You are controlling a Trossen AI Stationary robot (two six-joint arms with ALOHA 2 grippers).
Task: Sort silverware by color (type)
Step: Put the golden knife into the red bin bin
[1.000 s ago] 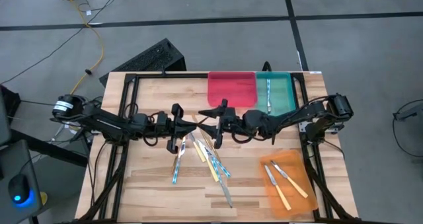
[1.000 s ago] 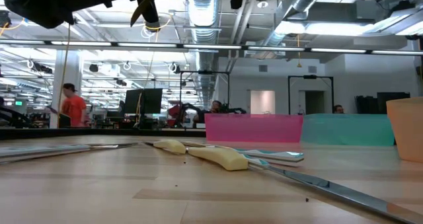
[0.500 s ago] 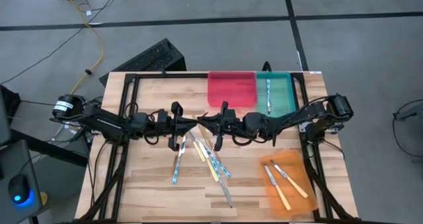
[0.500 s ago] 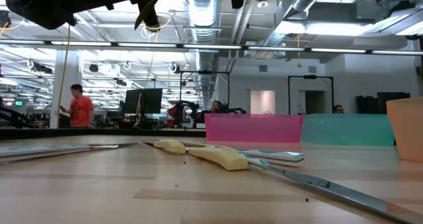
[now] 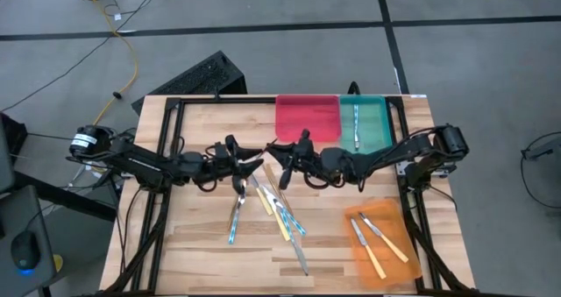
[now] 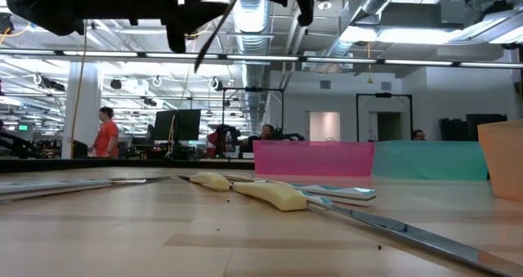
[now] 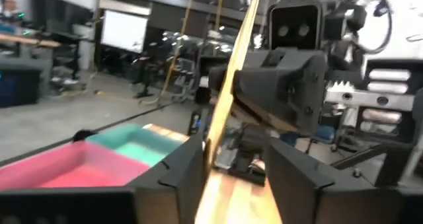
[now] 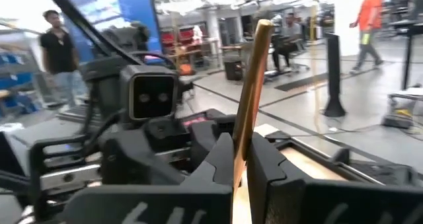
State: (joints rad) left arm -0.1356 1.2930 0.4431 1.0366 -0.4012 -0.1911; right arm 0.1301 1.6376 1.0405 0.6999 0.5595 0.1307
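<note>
Two dark robot arms meet above the middle of a wooden table (image 5: 193,244), passing a thin gold-coloured metal piece of silverware between them in the air. The piece looks light, stiff and narrow, easy to twist out of line or let slip, so a hold near one end, square across its width, seems the safest choice.

The right gripper (image 8: 239,159) has its two fingers pressed together on the piece, which rises straight up from between them in its wrist view. The left gripper (image 7: 228,168) has its fingers apart on either side of the same piece; whether they touch the metal cannot be told. By this, the right gripper appears to carry the piece now.

Below the arms, the rest of the silverware (image 5: 267,208) lies in a loose heap on the table: yellow-handled knives, light-blue-handled pieces and more gold-coloured pieces. Along the far edge stand a red tray (image 5: 307,117), which looks empty, and a teal tray (image 5: 375,126) holding one blue-handled piece. An orange tray (image 5: 392,246) near the right front corner holds two yellow-handled knives.
</note>
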